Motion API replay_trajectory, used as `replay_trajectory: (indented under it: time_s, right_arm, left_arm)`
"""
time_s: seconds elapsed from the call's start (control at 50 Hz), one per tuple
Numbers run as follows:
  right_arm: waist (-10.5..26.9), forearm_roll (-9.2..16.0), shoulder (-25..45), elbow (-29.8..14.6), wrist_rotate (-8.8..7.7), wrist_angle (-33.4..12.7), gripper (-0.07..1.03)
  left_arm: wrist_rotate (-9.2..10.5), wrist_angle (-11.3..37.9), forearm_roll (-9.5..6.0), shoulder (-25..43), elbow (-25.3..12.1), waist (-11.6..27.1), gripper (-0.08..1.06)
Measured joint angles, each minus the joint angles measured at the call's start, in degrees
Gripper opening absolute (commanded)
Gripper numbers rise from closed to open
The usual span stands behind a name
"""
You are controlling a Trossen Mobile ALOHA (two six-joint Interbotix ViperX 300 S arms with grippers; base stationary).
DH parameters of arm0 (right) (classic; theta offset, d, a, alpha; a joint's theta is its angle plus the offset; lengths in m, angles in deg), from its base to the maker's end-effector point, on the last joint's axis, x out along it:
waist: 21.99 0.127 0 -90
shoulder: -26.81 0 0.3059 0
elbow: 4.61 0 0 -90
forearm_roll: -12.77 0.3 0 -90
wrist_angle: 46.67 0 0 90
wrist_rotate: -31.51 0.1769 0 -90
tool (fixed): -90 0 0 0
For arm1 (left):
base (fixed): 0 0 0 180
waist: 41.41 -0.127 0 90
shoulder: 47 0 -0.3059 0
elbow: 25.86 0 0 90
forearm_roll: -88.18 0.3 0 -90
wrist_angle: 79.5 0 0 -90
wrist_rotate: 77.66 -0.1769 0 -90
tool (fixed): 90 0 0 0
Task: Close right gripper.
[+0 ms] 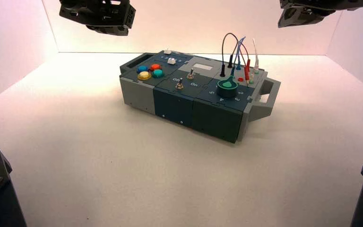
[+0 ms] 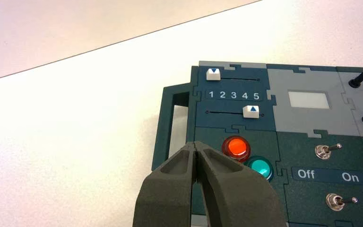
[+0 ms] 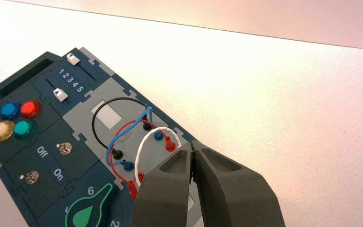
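Note:
The box [image 1: 170, 101] stands on the table, turned a little, with its wired end at the right. My right gripper [image 1: 307, 12] hangs high above the far right of the box. In the right wrist view its fingers [image 3: 192, 146] meet tip to tip with nothing between them, above the wire sockets and the white wire [image 3: 144, 142]. My left gripper [image 1: 99, 14] hangs high above the far left. In the left wrist view its tips [image 2: 195, 144] are also together and empty, above the box's button end beside the red button [image 2: 236, 146].
The box bears coloured buttons [image 1: 150, 71], two sliders [image 2: 231, 94] marked 1 to 5, two toggle switches [image 1: 185, 79] between Off and On, a green knob [image 1: 227, 85] and looped wires [image 1: 238, 54]. A grey handle and a dark green one jut from its ends.

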Motion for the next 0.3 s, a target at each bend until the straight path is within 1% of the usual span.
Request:
replay_trajectory:
  time_s: [0.3]
  right_arm:
    - [0.0, 0.0, 0.0, 0.0, 0.0, -0.1, -0.02]
  left_arm:
    - [0.0, 0.0, -0.09, -0.4, 0.0, 0.0, -0.03]
